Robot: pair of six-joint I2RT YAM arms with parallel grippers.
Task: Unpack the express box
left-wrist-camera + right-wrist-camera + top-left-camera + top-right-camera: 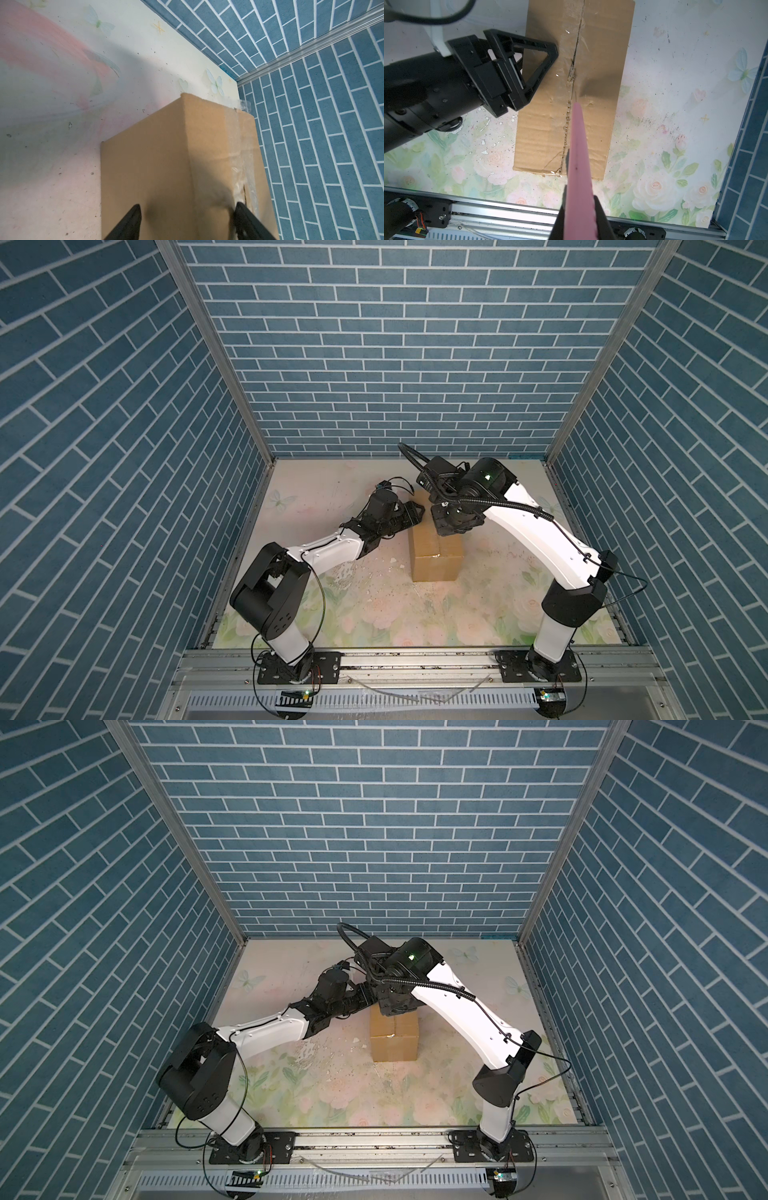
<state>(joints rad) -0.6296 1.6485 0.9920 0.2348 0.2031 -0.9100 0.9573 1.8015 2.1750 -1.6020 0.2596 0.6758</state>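
Express box (436, 568) a little toward 3 o'clock of the middle of the counter (374, 614), lengthwise from 12 to 6, flaps shut. Braced by the left hand (187, 207), spread wide over the upper long edge on the box's 9 o'clock side, near the 12 o'clock end, with one finger down the side wall and the other on top beside the clear tape (239, 145). Pink knife (578, 145) clamped in the narrowed right hand (580, 220), above the 12 o'clock half of the box in both top views, tip at or just above the lengthwise seam (572, 68) about midway; contact hard to tell. Judging by the ragged, part-split tape line: slitting the seam, flaps not yet freed. To do it well, keep the tip shallow, through tape only and not into the contents. Follow the gap between the flaps, not the cardboard beside it. Draw toward 6 o'clock in one steady pull, away from the bracing finger, and carry the cut out through the glinting tape at that edge before trying any flap. Press down with the left hand to stop the light carton sliding or tipping. Ease off on any snag rather than dragging the box along.
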